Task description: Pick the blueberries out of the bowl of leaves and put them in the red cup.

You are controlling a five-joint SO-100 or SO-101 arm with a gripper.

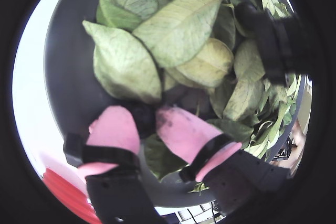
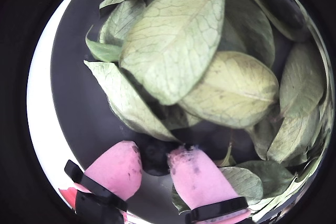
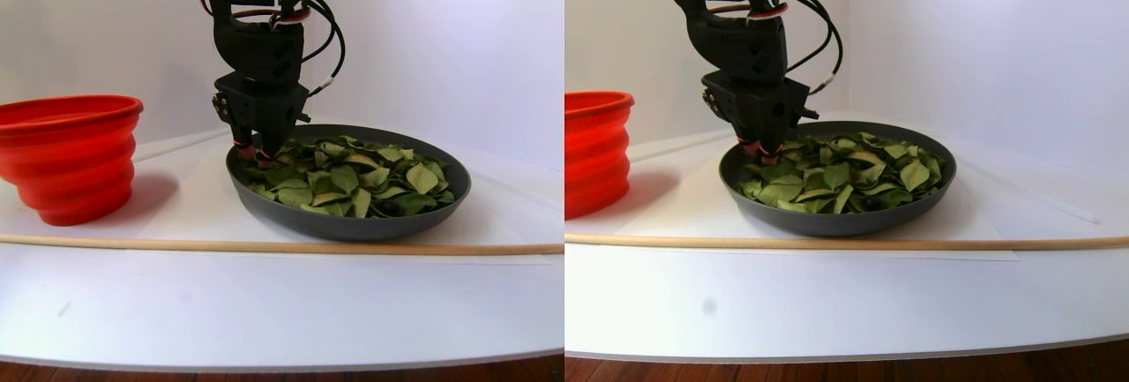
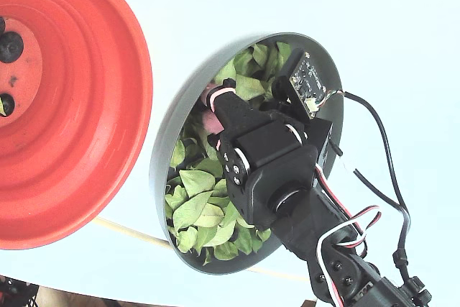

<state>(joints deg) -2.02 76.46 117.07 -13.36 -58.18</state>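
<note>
Tool pinching a blueberry in the bowl of leaves

In the stereo pair view, the red cup [image 3: 71, 157] stands on the white worktop [image 3: 265, 303] at the left, well apart from the grey bowl [image 3: 348, 221]. The tool [image 2: 155, 157] reaches down at the bowl's 9 o'clock edge. In a wrist view its two pink fingers [image 2: 199, 179] squeeze one dark blueberry [image 2: 154, 153] beside the green leaves [image 2: 173, 40]. More blueberries [image 4: 10, 47] sit in the cup.

a white table [image 3: 265, 311] is filling the stereo pair view, with a thin wooden dowel [image 3: 265, 246] lying across it. behind the dowel, plain pale walls [image 3: 459, 38] are rising. below the table's front edge, what may be brown wooden flooring [image 3: 265, 375] is showing.
</note>
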